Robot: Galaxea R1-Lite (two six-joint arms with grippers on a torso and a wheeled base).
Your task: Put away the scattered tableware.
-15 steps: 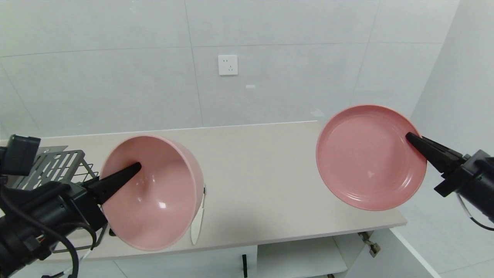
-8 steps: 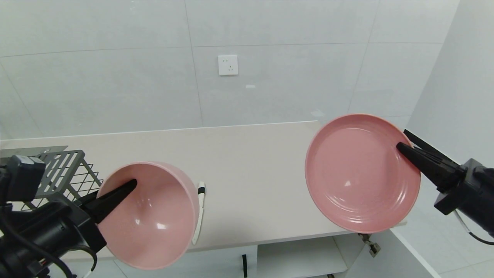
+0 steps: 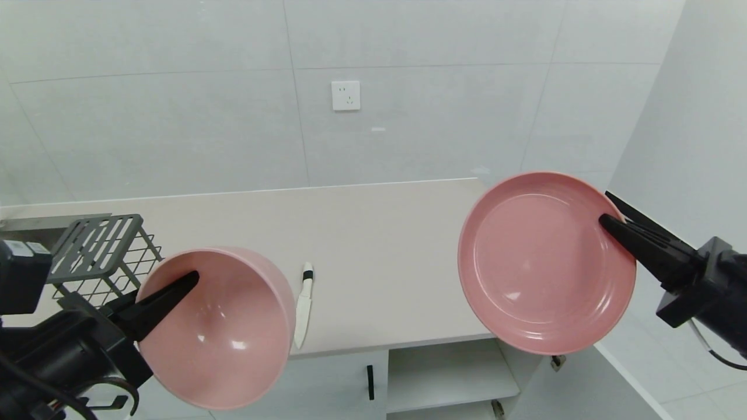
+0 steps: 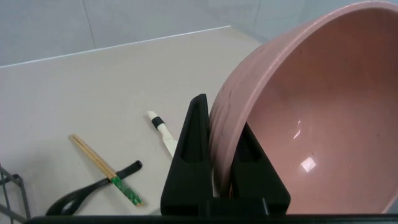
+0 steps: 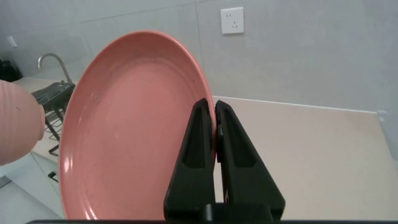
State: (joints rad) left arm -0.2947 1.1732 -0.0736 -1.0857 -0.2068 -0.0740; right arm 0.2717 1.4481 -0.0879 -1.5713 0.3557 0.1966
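Far left, at the end of the pale countertop (image 3: 379, 251): a grey wire rack (image 3: 102, 251), standing upright. Just right of it and nearer the front, the left gripper (image 3: 192, 279), clamped on the rim of the pink bowl (image 3: 233, 332), with one black finger inside and the other pressed against the outer wall, plain in the left wrist view. Bowl lifted clear of the counter, tipped on its side, mouth turned toward the head camera, lower part hanging out past the front edge. On the counter in the left wrist view, a pair of chopsticks (image 4: 102, 168) with a green band, laid across the handle of a black spoon (image 4: 87, 193). Next to the right, a white knife (image 3: 303, 303) flat on the counter just beside the bowl's rim, black band at its far end, tip toward the front edge. Higher up on the tiled wall, a white socket (image 3: 345, 95). Below the counter, a closed cabinet door with a dark handle (image 3: 370, 382) and an open shelf (image 3: 449, 379) beside it. Off the counter's right end, the pink plate (image 3: 537, 262), held in the air nearly upright, hollow face toward the head camera. Far right, the right gripper (image 3: 607, 220), pinched tight on the plate's right rim, one finger on each face.
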